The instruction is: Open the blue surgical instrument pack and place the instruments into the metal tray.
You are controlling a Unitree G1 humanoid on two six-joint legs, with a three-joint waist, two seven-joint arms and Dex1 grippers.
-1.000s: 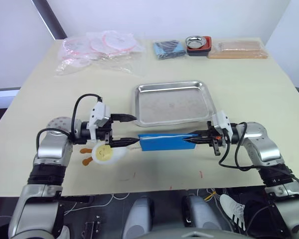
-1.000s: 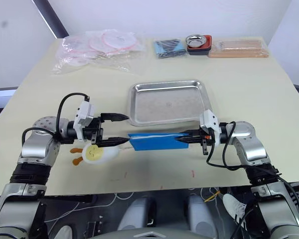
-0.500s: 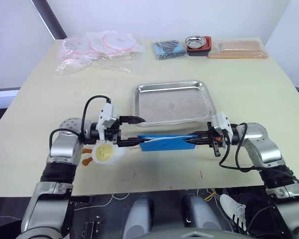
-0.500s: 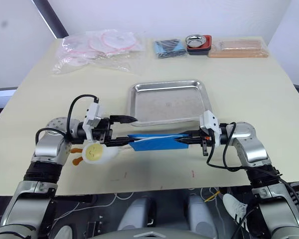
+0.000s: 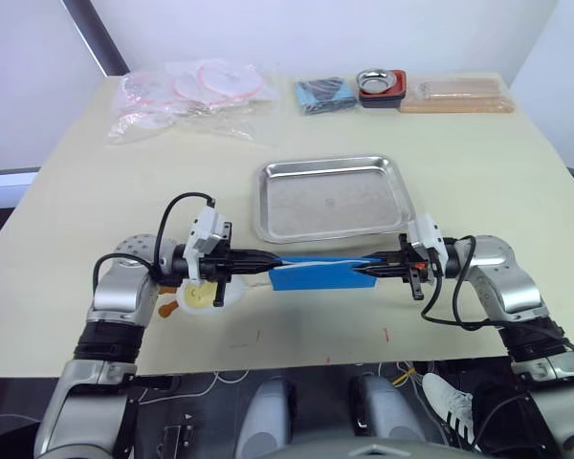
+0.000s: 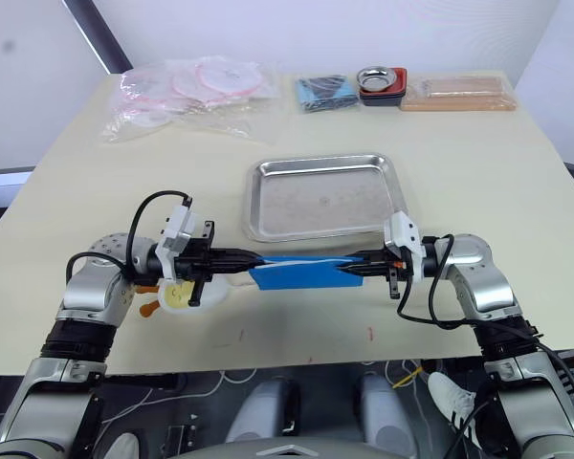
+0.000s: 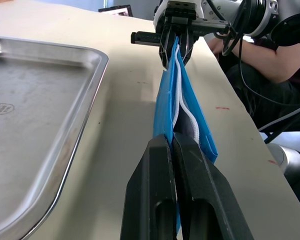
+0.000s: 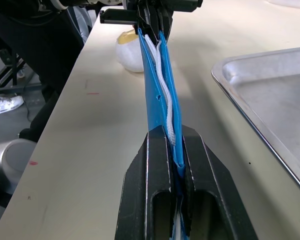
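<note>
Pack (image 5: 318,274): you have it held on edge between the two grippers, just in front of the tray (image 5: 331,198), its lower edge at or near the table (image 5: 459,153); contact there can't be told.
Left gripper (image 5: 268,271): jaws closed on the pack's left end; the left wrist view shows both fingers pressed together over the blue fabric.
Right gripper (image 5: 367,270): jaws closed on the pack's right end, the white zip line running straight into them in the right wrist view.
Handling: fairly stiff, judging by how the fabric runs straight between the grips. Probably light but with loose metal inside, so expect the weight to shift if you tilt it. Fabric looks smooth; a thin pinch may slip.
Where to hold: keep the pinch on the seam edges at the ends, near the zip, not on the middle.
Arm pose: both forearms low over the table, pointing inward at each other, wrists level, grippers in line along the pack.
Instruments: hidden inside; none in the tray.
Beside left gripper: small white and yellow toy (image 5: 199,295), near the wrist.
</note>
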